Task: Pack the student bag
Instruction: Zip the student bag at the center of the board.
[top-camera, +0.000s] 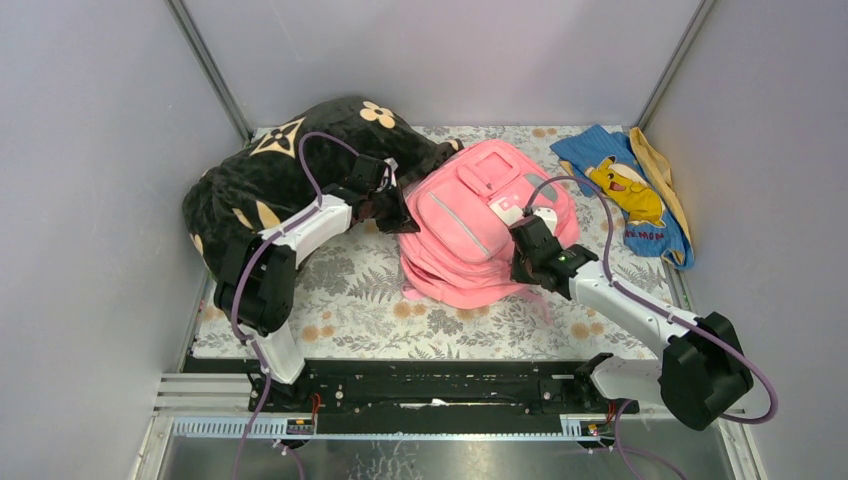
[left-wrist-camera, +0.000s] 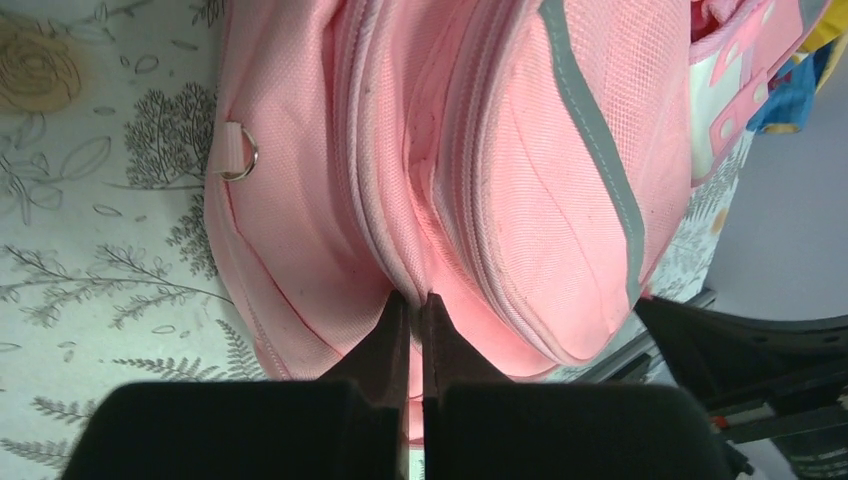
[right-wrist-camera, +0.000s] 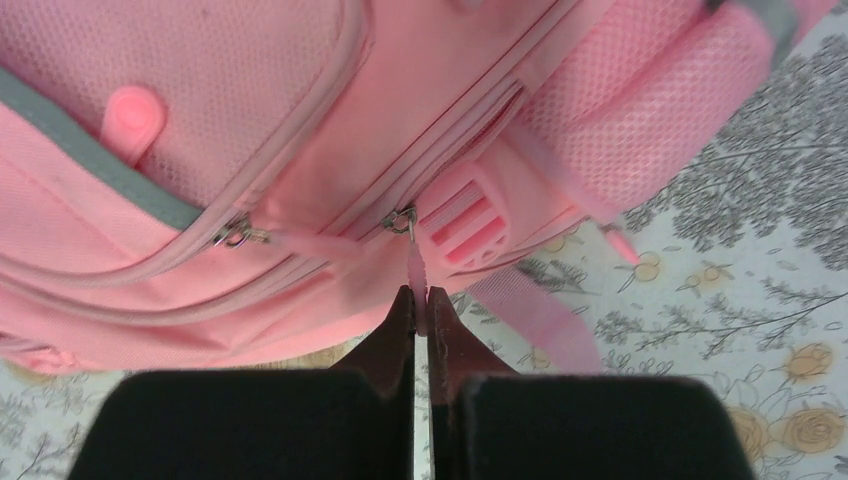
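Note:
The pink student bag (top-camera: 470, 225) lies in the middle of the floral mat, front pockets up. My left gripper (top-camera: 398, 215) is at the bag's left end, shut on a fold of its pink fabric beside the zip seam (left-wrist-camera: 415, 300). My right gripper (top-camera: 520, 262) is at the bag's near right side, shut on a pink zip pull tab (right-wrist-camera: 417, 290) that hangs from a metal slider (right-wrist-camera: 402, 220). A second slider (right-wrist-camera: 232, 236) sits on the front pocket's zip. The bag fills the left wrist view (left-wrist-camera: 450, 170) and the right wrist view (right-wrist-camera: 300, 130).
A black pillow with tan flowers (top-camera: 290, 165) lies at the back left, behind the left arm. A blue cloth with a yellow cartoon figure (top-camera: 625, 190) lies at the back right. Grey walls close in three sides. The floral mat (top-camera: 360, 300) shows in front of the bag.

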